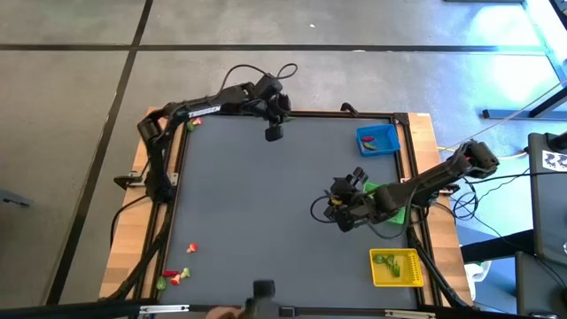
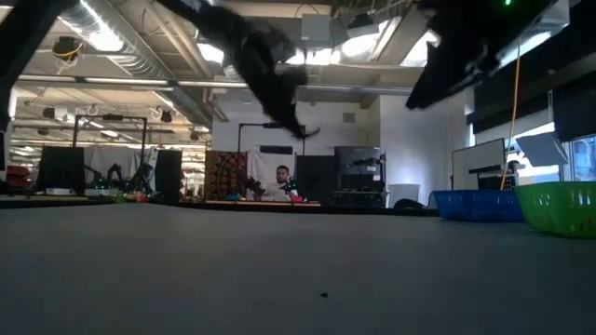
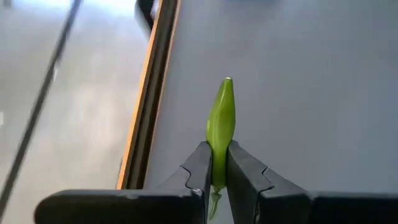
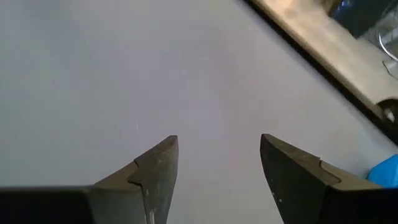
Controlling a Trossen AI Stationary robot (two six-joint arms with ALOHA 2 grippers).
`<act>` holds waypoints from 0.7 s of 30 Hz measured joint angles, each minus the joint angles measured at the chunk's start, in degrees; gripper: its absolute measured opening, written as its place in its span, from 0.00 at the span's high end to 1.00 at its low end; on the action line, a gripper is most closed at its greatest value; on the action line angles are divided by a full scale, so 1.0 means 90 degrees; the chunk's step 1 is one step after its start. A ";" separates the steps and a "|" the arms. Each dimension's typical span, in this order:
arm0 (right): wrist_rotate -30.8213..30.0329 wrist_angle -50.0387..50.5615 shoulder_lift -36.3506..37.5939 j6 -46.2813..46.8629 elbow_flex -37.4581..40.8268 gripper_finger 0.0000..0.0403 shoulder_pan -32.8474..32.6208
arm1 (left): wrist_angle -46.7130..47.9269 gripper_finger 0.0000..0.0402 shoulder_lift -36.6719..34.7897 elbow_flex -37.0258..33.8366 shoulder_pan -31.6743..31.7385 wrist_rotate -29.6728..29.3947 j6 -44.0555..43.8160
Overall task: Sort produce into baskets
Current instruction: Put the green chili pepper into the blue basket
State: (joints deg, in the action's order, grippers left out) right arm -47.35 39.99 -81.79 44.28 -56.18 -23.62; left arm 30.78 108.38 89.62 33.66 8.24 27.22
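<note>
A long green pod (image 3: 221, 124) sits pinched between the two dark fingers (image 3: 200, 168) of the left gripper (image 1: 274, 133). The fingers press on the pod's lower end, and its pointed tip sticks out past them. The left gripper is up in the air over the far edge of the grey table (image 1: 266, 204), well to the left of the blue basket (image 1: 379, 140).

The blue basket sits in the far right corner of the table. It has small green and red pieces inside. Just nearer than the blue basket is the green basket (image 1: 394, 206), and the right arm covers most of it from above. The yellow basket (image 1: 397, 268) is nearer still, well apart from the blue basket, by the near right corner. It holds some green pieces (image 1: 384, 260).

More produce lies far from the blue basket, at the opposite near left corner. There is one red piece (image 1: 190, 248) alone, and a small bunch of red and green pieces (image 1: 174, 277) by the table edge.

The right gripper (image 1: 336, 206) is left of the green basket, nearer than the blue basket. Its fingers (image 4: 155, 171) are spread wide apart with nothing between them, only bare table below.

In the low view a person (image 2: 282, 179) sits far back in the room.
</note>
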 joint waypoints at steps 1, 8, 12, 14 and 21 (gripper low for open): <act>-0.0084 0.0011 0.0167 -0.0149 0.0000 0.44 -0.0002 | -0.0011 0.92 -0.0162 0.0000 -0.0113 0.0107 -0.0006; -0.0417 -0.0393 0.1304 -0.1442 -0.0002 0.44 0.0002 | -0.0355 0.90 -0.0972 0.0002 -0.1071 0.0426 -0.0243; -0.0416 -0.1054 0.1734 -0.2317 -0.0002 0.44 0.0002 | -0.0591 0.90 -0.1066 0.0000 -0.1660 0.0428 -0.0348; -0.0410 -0.1425 0.1844 -0.2744 -0.0002 0.44 0.0002 | -0.0780 0.90 -0.1069 0.0001 -0.1923 0.0434 -0.0446; -0.0199 -0.2298 0.1872 -0.3772 0.0000 0.44 0.0002 | -0.1362 0.90 -0.1032 0.0000 -0.2728 0.0423 -0.0562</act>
State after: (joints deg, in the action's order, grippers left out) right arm -49.14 19.31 -64.95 10.33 -56.18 -23.59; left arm 18.52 99.09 89.62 9.11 12.05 22.16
